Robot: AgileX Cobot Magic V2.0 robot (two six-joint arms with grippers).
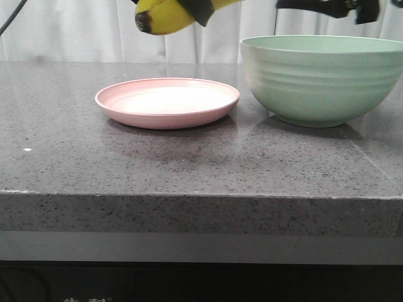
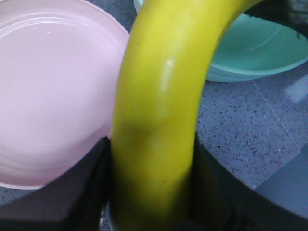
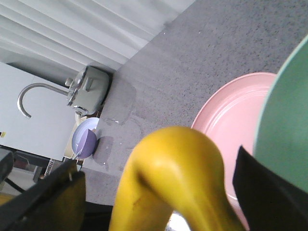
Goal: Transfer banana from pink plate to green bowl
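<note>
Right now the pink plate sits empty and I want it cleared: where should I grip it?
Probably pinch the pink plate by its raised rim, near-left, from above, one jaw inside: it lies flat and shallow, and the green bowl crowds its right.

Little of the robot shows. At the top edge of the front view, a black finger (image 1: pixel 200 11) of the left gripper (image 1: pixel 201 9) appears as a dark matte wedge, and at upper right a black angular arm section (image 1: pixel 327 6) runs level. A dark cable (image 1: pixel 11 17) crosses the upper left corner. In both wrist views, the fingers (image 2: pixel 72 197) (image 3: pixel 269 187) are plain black, blurred slabs along the bottom edge.
</note>
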